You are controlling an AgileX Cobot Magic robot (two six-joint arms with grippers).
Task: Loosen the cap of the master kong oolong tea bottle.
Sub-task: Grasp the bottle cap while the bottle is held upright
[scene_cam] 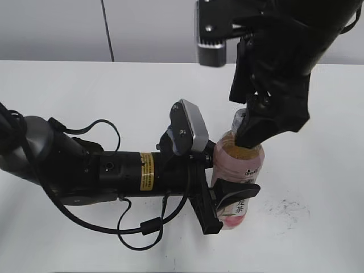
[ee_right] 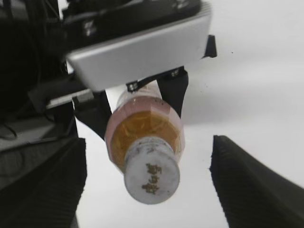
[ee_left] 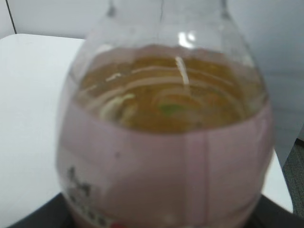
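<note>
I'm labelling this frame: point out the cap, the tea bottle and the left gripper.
cap [ee_right: 152, 176]: right wrist view, its flat top.
tea bottle [ee_left: 166, 156]: left wrist view, pink label.
left gripper [scene_cam: 224, 199]: exterior view, between its fingertips, around the bottle.

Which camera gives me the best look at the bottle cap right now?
The right wrist view: the cap faces the lens, its top logo visible, between the open right gripper fingers. In the exterior view the right arm hides most of it. The left wrist view shows only the bottle body.
</note>
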